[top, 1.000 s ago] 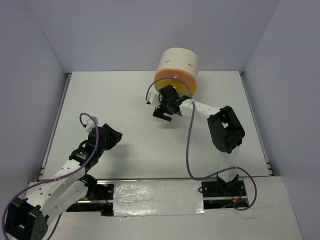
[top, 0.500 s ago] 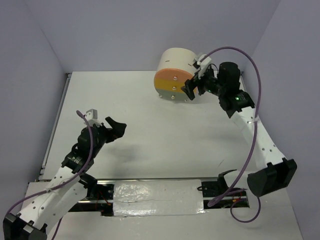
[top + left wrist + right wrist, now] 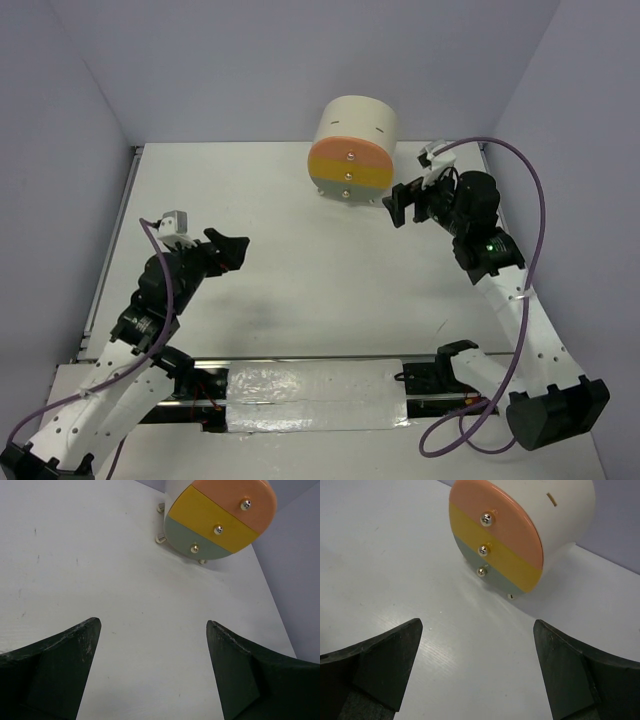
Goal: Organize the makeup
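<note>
No makeup shows in any view: no sticks, brush or packets. The cream cylinder (image 3: 352,135) stands at the back of the table with its three drawers shut: orange, yellow and grey-green, each with a metal knob. It also shows in the left wrist view (image 3: 220,522) and the right wrist view (image 3: 512,540). My left gripper (image 3: 228,250) is open and empty above the table's left middle, well short of the cylinder. My right gripper (image 3: 403,206) is open and empty just to the right of the cylinder's front face, apart from it.
The white table (image 3: 300,260) is walled on the left, back and right. A metal rail with taped foil (image 3: 310,385) runs along the near edge by the arm bases. Purple cables loop from both arms.
My right arm swung from the cylinder's front up and right, and is now high to the right of the drawers. The pulled-out yellow drawer is shut now. My left gripper rose and turned slightly right.
</note>
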Robot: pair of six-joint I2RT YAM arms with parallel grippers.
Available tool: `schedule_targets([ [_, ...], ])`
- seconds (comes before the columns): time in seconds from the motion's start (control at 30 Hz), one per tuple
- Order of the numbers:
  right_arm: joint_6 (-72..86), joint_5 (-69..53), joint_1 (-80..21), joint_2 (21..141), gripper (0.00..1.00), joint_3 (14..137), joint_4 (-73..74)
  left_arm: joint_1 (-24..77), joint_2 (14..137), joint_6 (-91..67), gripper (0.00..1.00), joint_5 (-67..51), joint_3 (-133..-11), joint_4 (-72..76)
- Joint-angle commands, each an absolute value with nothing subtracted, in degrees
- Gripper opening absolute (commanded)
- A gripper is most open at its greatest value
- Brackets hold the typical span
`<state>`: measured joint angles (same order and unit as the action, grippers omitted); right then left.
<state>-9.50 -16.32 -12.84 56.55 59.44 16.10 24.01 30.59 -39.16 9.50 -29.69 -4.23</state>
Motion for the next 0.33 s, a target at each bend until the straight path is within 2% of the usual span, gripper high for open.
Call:
schedule_targets([
  [0.0,-7.12,-12.66,-12.39,52.65,1.0,58.1,12.04,23.64,31.2,-38.23,0.99,8.09,-31.38,-0.71],
  [0.3,-5.1,-13.8,-12.39,52.03,1.0,55.99,11.61,23.64,32.08,-37.97,0.99,7.47,-32.52,-0.53],
])
